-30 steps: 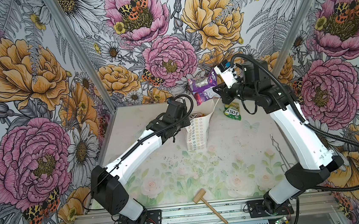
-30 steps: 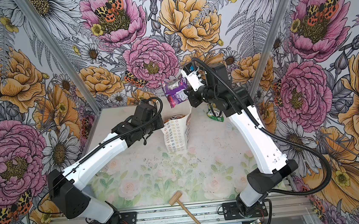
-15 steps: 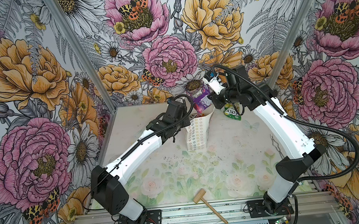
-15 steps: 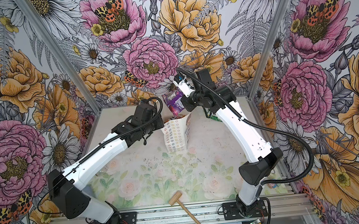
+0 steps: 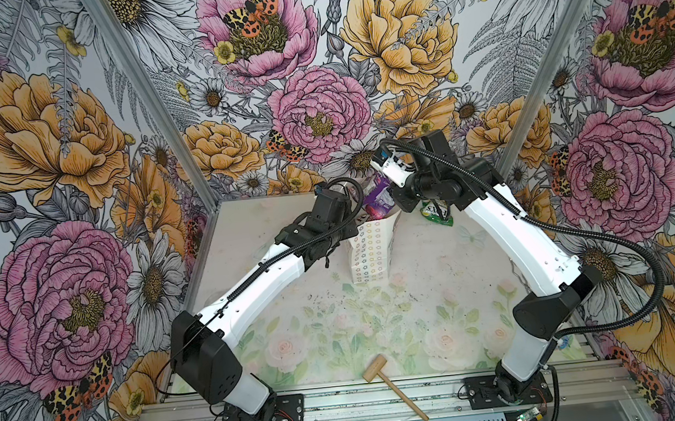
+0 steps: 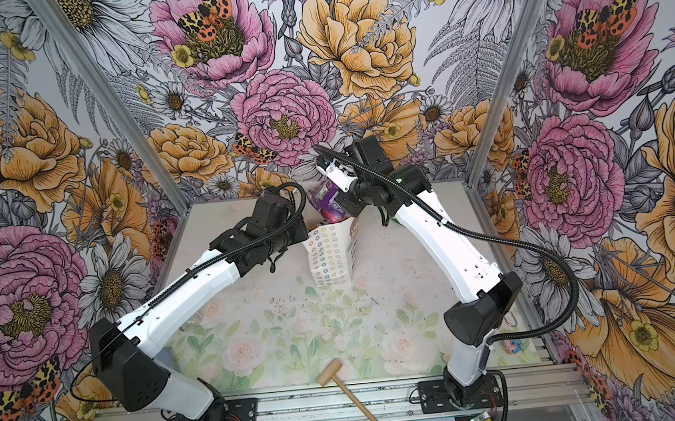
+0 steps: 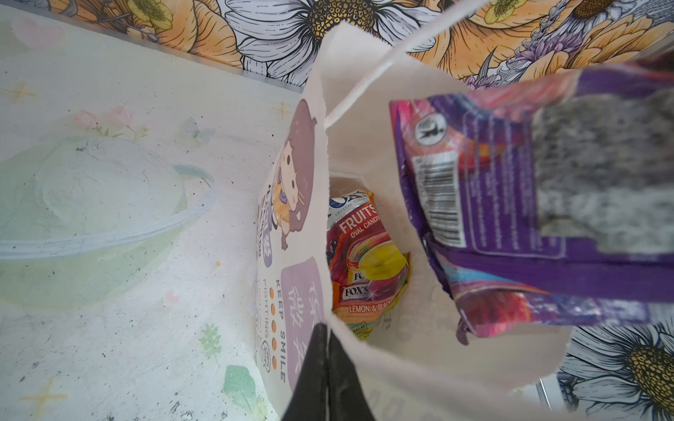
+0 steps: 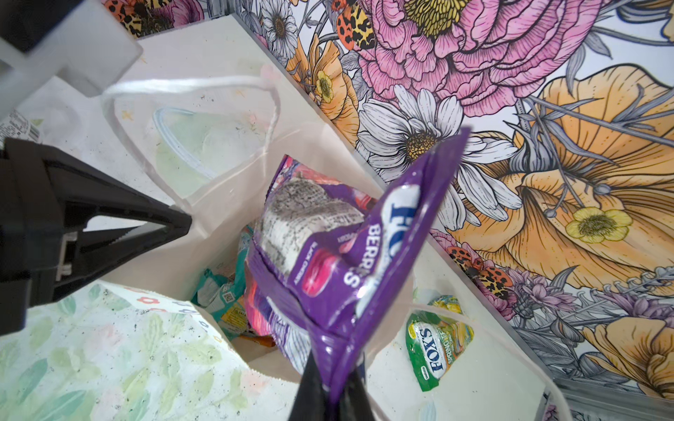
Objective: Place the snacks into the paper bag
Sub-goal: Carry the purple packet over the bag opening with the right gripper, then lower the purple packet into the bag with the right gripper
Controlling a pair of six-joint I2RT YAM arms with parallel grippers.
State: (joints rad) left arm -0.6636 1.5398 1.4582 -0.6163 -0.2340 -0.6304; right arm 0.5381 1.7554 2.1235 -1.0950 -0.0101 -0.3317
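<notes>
Right gripper [image 8: 332, 382] is clamped on the purple packet [image 8: 346, 262] by its seam (likely light, limp, slippery). Left gripper [image 7: 325, 340] pinches the left rim of the paper bag [image 5: 369, 254].

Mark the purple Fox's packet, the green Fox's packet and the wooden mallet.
purple Fox's packet [image 8: 339, 269]: right wrist view, its printed front.
green Fox's packet [image 8: 433, 348]: right wrist view, the logo.
wooden mallet [image 5: 374, 373]: a top view, its head.

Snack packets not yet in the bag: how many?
2. A purple packet hangs from the right gripper, jaws shut, over the paper bag; a green packet lies on the table beside it. More may be hidden.
</notes>
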